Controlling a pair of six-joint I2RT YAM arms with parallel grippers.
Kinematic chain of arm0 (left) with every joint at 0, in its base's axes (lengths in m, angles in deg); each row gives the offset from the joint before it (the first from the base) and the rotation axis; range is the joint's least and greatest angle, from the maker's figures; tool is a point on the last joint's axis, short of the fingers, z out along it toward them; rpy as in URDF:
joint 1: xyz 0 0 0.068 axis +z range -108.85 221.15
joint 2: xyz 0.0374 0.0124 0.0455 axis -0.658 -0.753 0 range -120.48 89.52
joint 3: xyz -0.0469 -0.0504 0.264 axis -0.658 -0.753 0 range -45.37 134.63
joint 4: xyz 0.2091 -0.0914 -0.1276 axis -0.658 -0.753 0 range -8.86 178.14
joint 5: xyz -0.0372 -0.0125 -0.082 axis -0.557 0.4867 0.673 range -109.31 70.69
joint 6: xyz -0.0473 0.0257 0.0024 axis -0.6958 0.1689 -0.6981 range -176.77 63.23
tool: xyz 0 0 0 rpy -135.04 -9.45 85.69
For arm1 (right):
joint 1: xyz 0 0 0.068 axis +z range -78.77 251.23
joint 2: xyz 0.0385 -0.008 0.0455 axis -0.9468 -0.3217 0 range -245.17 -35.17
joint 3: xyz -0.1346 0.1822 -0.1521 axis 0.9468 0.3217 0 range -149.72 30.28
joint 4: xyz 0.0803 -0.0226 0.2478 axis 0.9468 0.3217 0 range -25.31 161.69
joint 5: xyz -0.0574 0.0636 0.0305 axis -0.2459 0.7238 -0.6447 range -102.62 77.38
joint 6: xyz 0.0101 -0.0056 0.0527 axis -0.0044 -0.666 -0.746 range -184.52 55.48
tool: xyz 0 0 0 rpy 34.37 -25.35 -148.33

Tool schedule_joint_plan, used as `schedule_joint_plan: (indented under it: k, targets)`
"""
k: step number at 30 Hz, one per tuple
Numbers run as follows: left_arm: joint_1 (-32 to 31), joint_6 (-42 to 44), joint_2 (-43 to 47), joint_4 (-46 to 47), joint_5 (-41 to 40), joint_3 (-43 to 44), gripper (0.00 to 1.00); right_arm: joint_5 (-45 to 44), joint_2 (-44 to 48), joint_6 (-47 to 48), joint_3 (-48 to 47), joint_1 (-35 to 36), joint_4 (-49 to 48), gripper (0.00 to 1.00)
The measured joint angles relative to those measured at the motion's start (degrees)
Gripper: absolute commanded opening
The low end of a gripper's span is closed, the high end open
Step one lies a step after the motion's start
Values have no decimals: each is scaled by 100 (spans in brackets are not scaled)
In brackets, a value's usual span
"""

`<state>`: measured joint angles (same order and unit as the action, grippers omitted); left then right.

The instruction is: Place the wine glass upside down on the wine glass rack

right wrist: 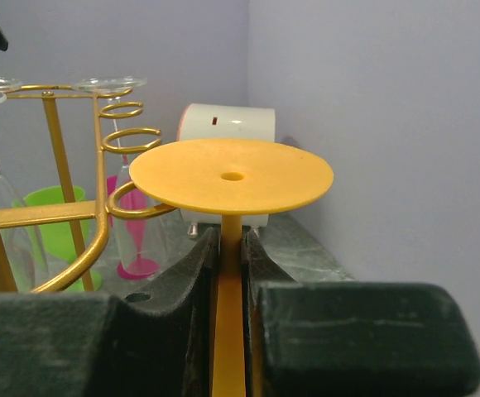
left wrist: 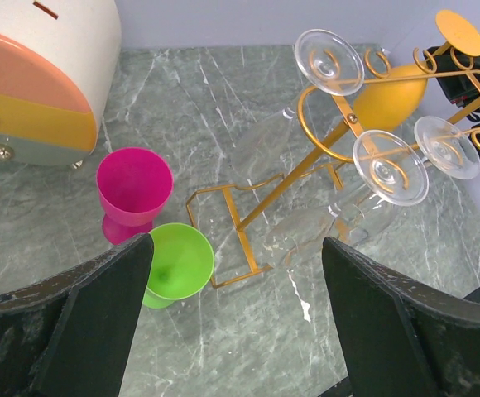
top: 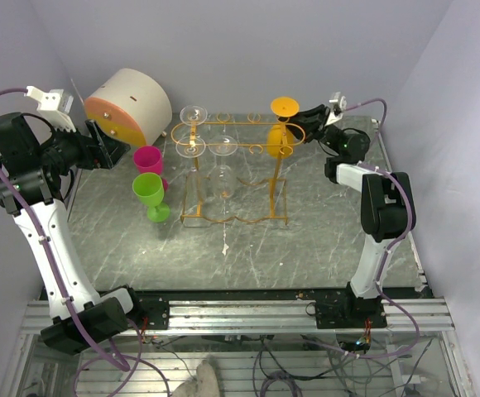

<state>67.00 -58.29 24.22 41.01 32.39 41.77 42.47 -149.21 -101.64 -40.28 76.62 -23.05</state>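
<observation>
At the right end of the wine glass rack (top: 240, 123), the right gripper (right wrist: 230, 248) is clamped on the stem of the orange wine glass (right wrist: 232, 175), base up, just beside an end loop; three clear glasses (left wrist: 391, 165) hang inverted. Left gripper (left wrist: 233, 248) fingers apart, holding nothing, above the pink cup (left wrist: 134, 186) and green cup (left wrist: 178, 260) on the bench (left wrist: 223, 99).

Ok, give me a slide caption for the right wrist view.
Right gripper clamps the stem of an inverted orange wine glass, foot uppermost, beside the loop hooks of the gold wire rack.
</observation>
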Motion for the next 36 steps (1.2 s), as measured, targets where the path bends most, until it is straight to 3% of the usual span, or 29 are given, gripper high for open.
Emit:
schedule_joint_plan:
  k: [36]
  targets:
    - [0,-48,-26,68,61,-227,93,98,669,205,848,63,-15,0]
